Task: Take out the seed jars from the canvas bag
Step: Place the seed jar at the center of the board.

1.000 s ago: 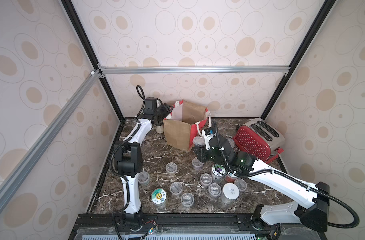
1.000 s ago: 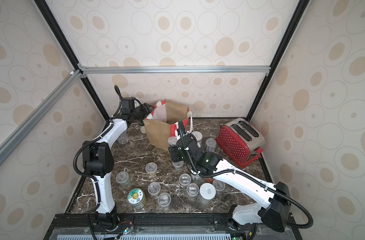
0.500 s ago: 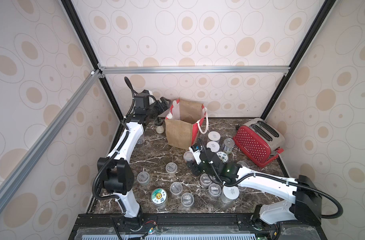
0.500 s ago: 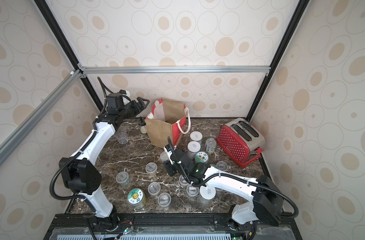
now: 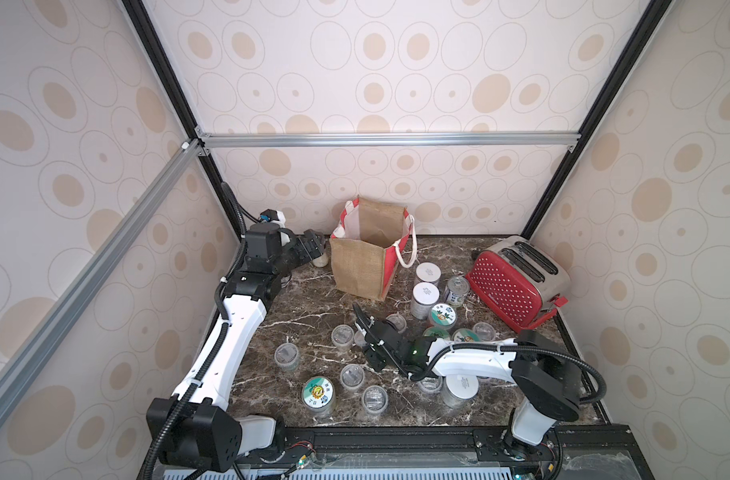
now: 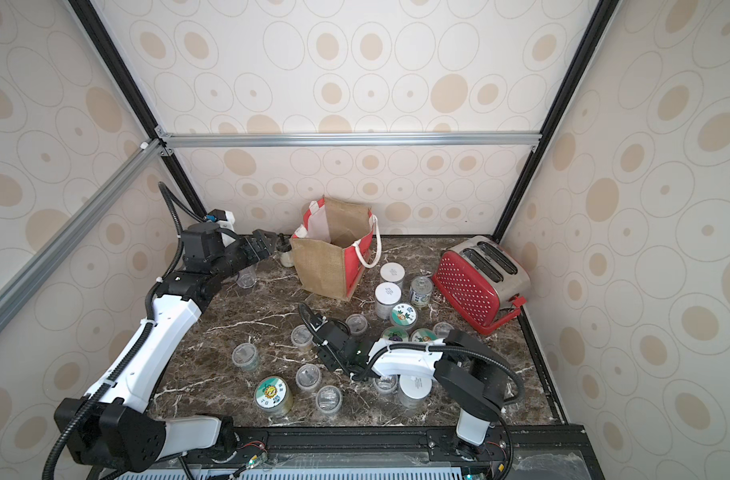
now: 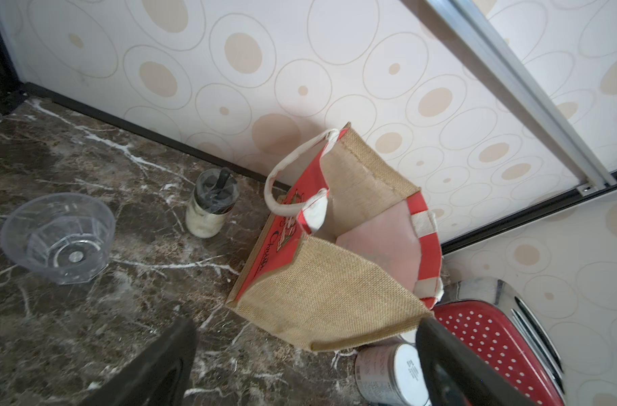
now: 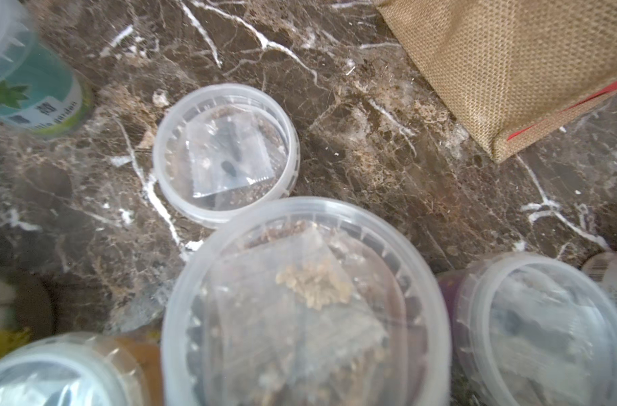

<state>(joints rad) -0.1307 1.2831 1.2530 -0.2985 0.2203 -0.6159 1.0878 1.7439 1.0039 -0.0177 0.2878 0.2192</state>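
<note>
- The left gripper has let go of the canvas bag and drawn back toward the back left corner of the worktop. Its fingers stand spread wide and hold nothing.
- The right gripper has come away from the bag's mouth and now sits low over the worktop's middle, among the seed jars already out.
- Its fingers are hidden, so I cannot tell whether they pinch anything. A clear-lidded cup looms close under the right wrist camera and is probably the one being set down.
- The bag stands upright and unheld at the back edge, mouth open. Only tan and pale lining shows inside, and its floor is hidden. The unloading is likely nearly finished.
- The bag's red side panel carries cursive writing beginning "Ch"; the rest is unclear.
- A green-labelled jar reads "garden".
- The white-lidded jars and the cartoon-lidded jar near the front edge bear print too small to read.
</note>
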